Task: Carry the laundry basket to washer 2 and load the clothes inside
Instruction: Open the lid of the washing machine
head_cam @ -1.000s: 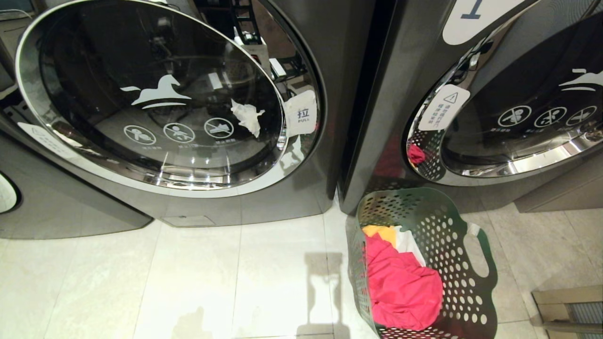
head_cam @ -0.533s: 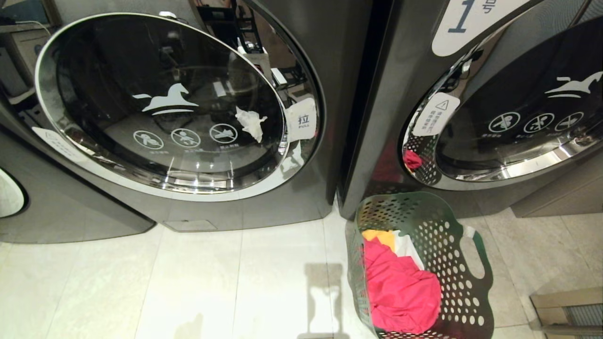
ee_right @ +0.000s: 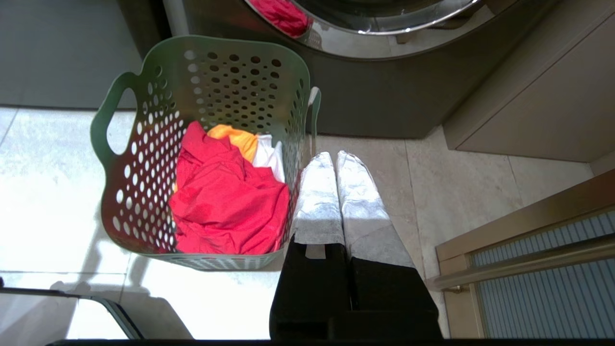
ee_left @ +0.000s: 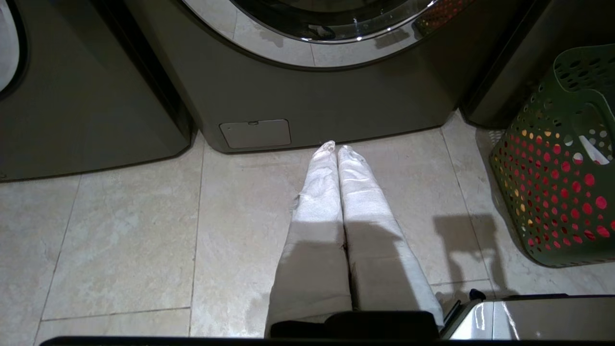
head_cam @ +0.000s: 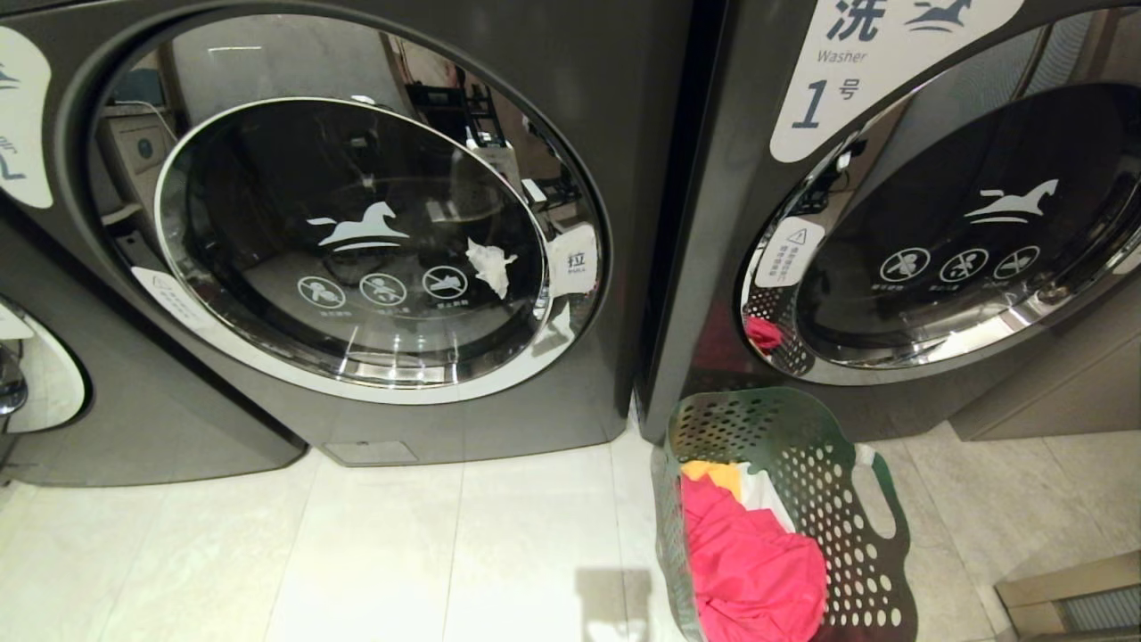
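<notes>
Standing before washer 1 (head_cam: 891, 223) — laundry basket (head_cam: 802, 446)

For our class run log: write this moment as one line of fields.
basket: on floor by washer 1 | clothes: inside basket | left gripper: shut, empty | right gripper: shut, beside basket

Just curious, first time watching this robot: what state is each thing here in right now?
Laundry basket: upright on the floor, before washer 1.
Clothes: inside the basket.
Washer 1: door closed.
Middle washer: door closed.
Left gripper: shut, empty.
Right gripper: shut, empty, beside the basket.
</notes>
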